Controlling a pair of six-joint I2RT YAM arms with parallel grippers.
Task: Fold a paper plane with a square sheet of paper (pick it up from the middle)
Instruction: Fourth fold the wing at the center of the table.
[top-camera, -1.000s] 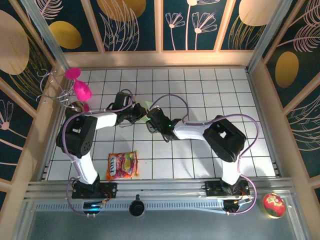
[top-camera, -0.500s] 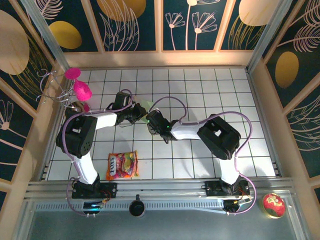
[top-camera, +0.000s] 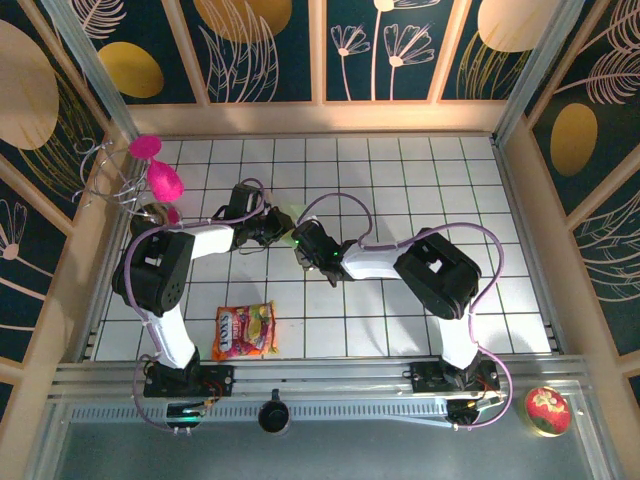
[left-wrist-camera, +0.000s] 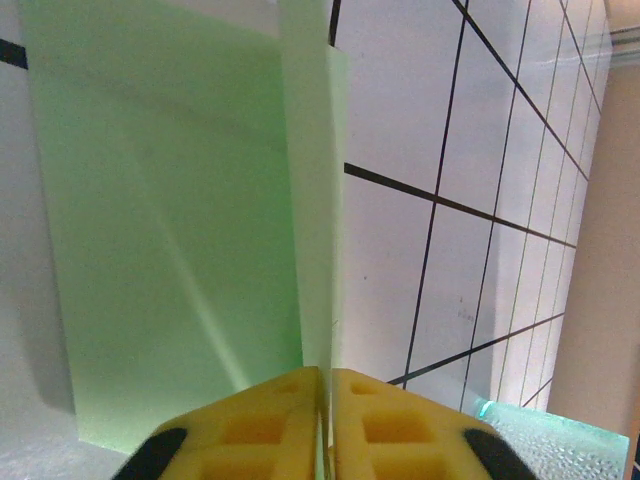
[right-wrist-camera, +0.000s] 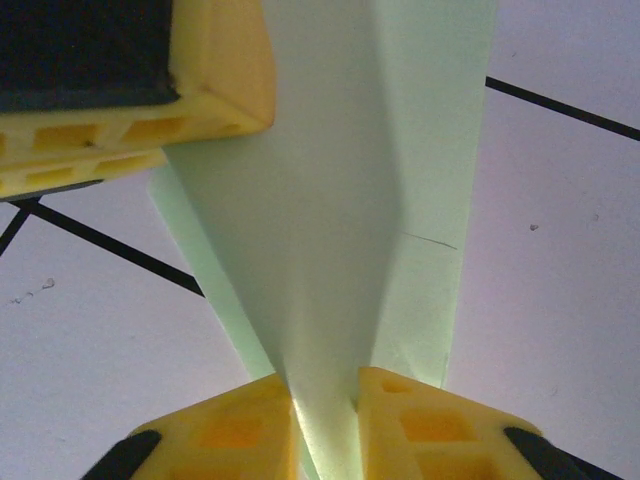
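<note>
Right arm's elbow has swung in toward the left arm since a second ago, and the right gripper (right-wrist-camera: 325, 388) has crept a bit closer to the left gripper (left-wrist-camera: 325, 374). The left arm looks parked where it was.

So where things stand: both grippers are on the paper (left-wrist-camera: 170, 220), right between them. The left fingers are pressed almost together on a standing fold, with just a sliver of gap and the paper's edge in it. From there the fold runs straight ahead of the fingertips, and a wide flap spreads out ahead and to their left over the table (left-wrist-camera: 480, 150). I can't tell if that flap is resting on the table or floating just above it.

The right one is still closing on the paper. It narrows to a wedge as it enters between those fingers and widens out ahead of them. The left gripper's fingers sit ahead and to the left of the right fingertips, close by on the same piece.

My read is that they're working the centre crease, so it's partway folded and not a plane yet.

How I'd do this bit:
- Keep one pinch firm as the anchor and let the other do the moving.
- Run along the crease rather than tugging across it.
- Don't pull the two grips apart, because paper this thin will probably tear or pop out.
- Keep the flap edges lined up before pressing hard, since a crooked crease won't come out.
- Don't let go with both at once.
</note>
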